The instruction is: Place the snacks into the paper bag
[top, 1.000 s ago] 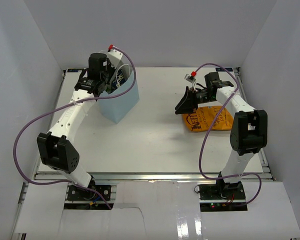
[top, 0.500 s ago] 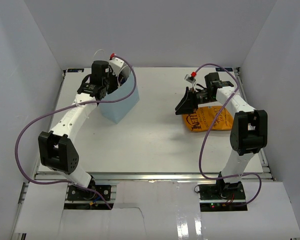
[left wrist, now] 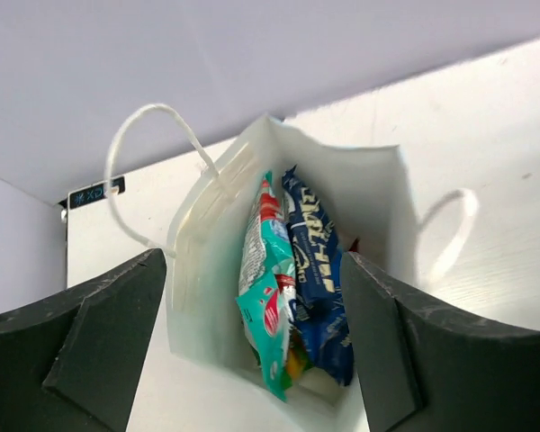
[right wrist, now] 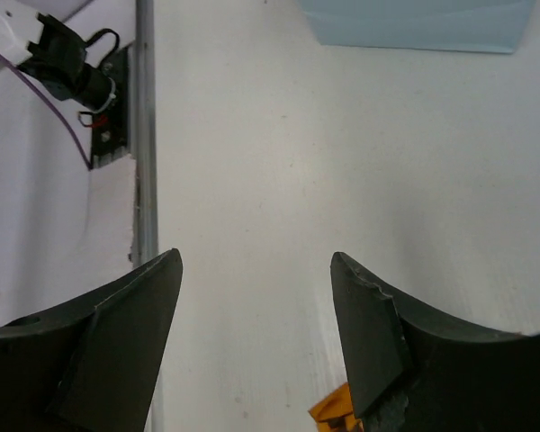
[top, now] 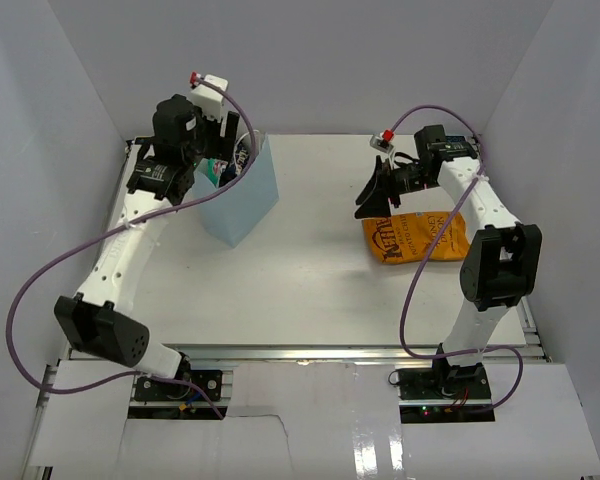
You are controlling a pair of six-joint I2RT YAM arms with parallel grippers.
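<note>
Left gripper (left wrist: pixel 254 259) has lifted up and back from the mouth of the paper bag (top: pixel 245 205), where it sat low a second ago. Its jaws are spread and nothing is held, so that drop looks finished. Wrist view down into the bag: teal packet (left wrist: pixel 261 297) and blue crisp bag (left wrist: pixel 317 270) stand on edge side by side, with a scrap of yellow beneath; no brown bar made out. Right gripper (top: pixel 373 197) has barely shifted, fingers apart and empty, over the left edge of the orange crisp bag (top: pixel 420 240), which lies flat on the table (top: pixel 310 270), well apart from the bag. Likely the last snack to go.
</note>
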